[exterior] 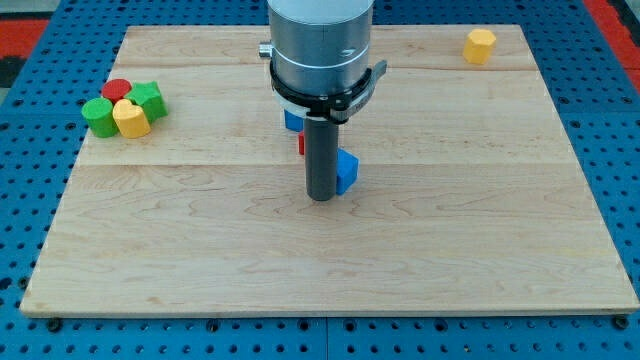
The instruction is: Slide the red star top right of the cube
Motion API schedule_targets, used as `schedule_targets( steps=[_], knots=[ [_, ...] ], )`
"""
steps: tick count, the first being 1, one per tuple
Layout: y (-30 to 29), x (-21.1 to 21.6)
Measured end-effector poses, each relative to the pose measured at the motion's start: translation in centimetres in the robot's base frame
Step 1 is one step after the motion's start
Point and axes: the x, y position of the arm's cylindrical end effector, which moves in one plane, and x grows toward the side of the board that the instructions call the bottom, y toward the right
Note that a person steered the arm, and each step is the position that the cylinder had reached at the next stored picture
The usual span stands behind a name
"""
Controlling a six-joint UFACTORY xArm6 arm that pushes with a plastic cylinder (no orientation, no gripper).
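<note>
My tip (322,197) rests on the board near its middle, touching the left side of a blue cube (346,171). The red star (301,142) shows only as a thin red sliver behind the rod's left edge; its shape cannot be made out. Another blue block (293,120) peeks out above it, mostly hidden by the arm's grey body (320,45). The red sliver lies up and to the left of the blue cube.
At the view's left a cluster holds a red cylinder (117,90), a green block (149,99), a green cylinder (98,116) and a yellow block (131,118). A yellow hexagonal block (480,45) sits at the top right. The wooden board (450,250) lies on a blue pegboard.
</note>
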Motion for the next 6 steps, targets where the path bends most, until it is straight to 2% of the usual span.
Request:
schedule_targets(
  steps=[1, 2, 3, 4, 5, 6],
  knots=[
    [-0.6, 0.6],
    [-6.6, -0.5],
    [-8.8, -4.6],
    [-8.8, -7.8],
    [-7.2, -8.2],
    [-3.0, -7.6]
  ],
)
